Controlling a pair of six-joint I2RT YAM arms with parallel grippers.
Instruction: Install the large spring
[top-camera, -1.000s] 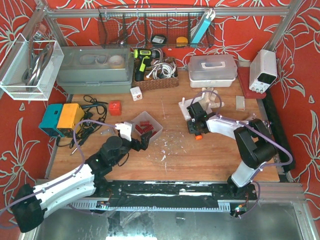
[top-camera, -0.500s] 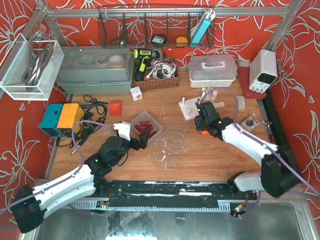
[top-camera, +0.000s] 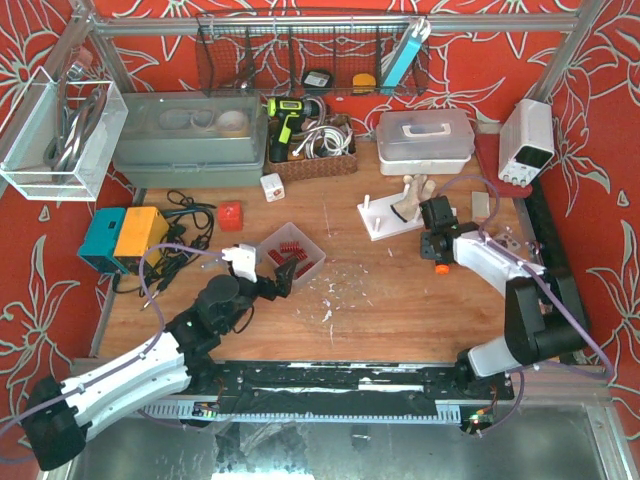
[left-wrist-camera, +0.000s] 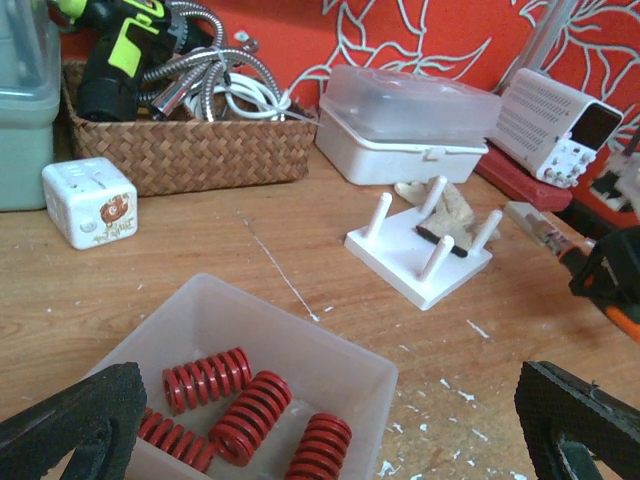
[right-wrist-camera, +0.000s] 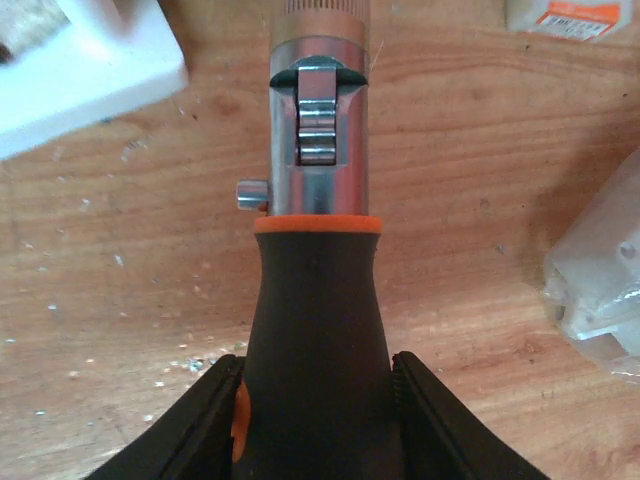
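**Left claw wide over the spring bin; right claw clamped on a driver**

Left arm (top-camera: 130, 372): runs from the lower left corner of the top view diagonally up toward centre, stretched low over the table (top-camera: 400, 310). The left gripper (top-camera: 284, 279) sits at the near edge of the clear bin (top-camera: 312, 252), just left of centre. Its jaws are spread as wide as they go and nothing is between them. In the left wrist view the two black fingers (left-wrist-camera: 75, 420) sit in the bottom corners of the frame, with the bin between them.

Task part: the red springs (left-wrist-camera: 250, 413) lie loose on their sides in the bin, at least four visible at the bottom centre of the wrist view (I cannot tell which one counts as the large one). None is touched by either claw.

Right arm (top-camera: 492, 266): rises from its base at lower right, folds at a dark elbow near the right edge, then reaches back left and up. The right gripper (top-camera: 437, 244) is right of centre, just beside the right end of the white peg block (top-camera: 382, 220). Its jaws are partly closed and grip the black handle of a driver (right-wrist-camera: 316, 300). The tool's orange ring and metal collar point up the wrist frame, over bare wood.

Peg block: four upright pegs, no spring on any of them.
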